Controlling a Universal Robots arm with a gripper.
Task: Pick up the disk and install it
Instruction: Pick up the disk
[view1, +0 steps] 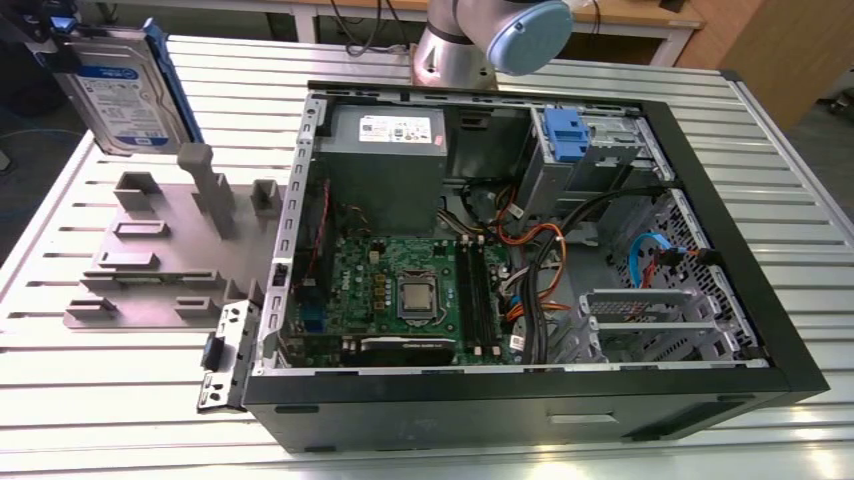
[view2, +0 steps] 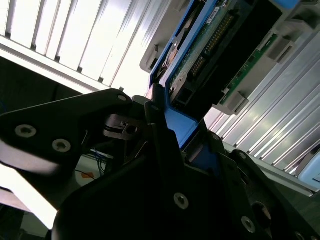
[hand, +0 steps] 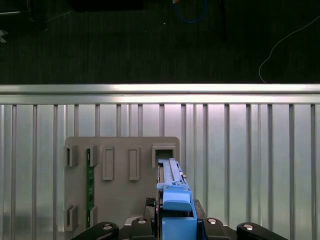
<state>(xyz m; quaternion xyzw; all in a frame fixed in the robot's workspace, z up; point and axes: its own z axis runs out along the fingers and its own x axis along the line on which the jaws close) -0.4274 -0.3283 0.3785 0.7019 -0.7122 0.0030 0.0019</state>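
Black gripper (view2: 162, 122) links crowd the second wrist view, with the fingers (view2: 155, 107) clamped on the blue edge of the disk (view2: 210, 45). The disk's green circuit board and connector pins face that camera. In the first wrist view, the blue carrier frame (hand: 173, 197) runs edge-on between the two finger bases.

One disk is in play. In the exterior view, the disk (view1: 123, 88) is held on edge, high at the exterior view's left. Its white-and-blue label faces the camera, and it leans slightly. It hangs over the far end of a single grey fixture plate (view1: 140, 265), just above the tallest post (view1: 200, 185). The first wrist view looks down on this fixture plate (hand: 120, 200). It has seven slots, and a narrow green board (hand: 90, 185) stands in one of them.

One open computer case (view1: 534, 400) lies on its side on the slatted aluminium table (view1: 80, 400), at the exterior view's right of the plate. Inside it are:
- one grey power supply (view1: 384, 150)
- one motherboard (view1: 400, 270) with a single bare processor (view1: 416, 295)
- one blue drive-bay bracket (view1: 567, 135)

The arm's base column (view1: 454, 55) stands at the table's far edge behind the case, and a pale blue joint cap (view1: 530, 35) faces forward.
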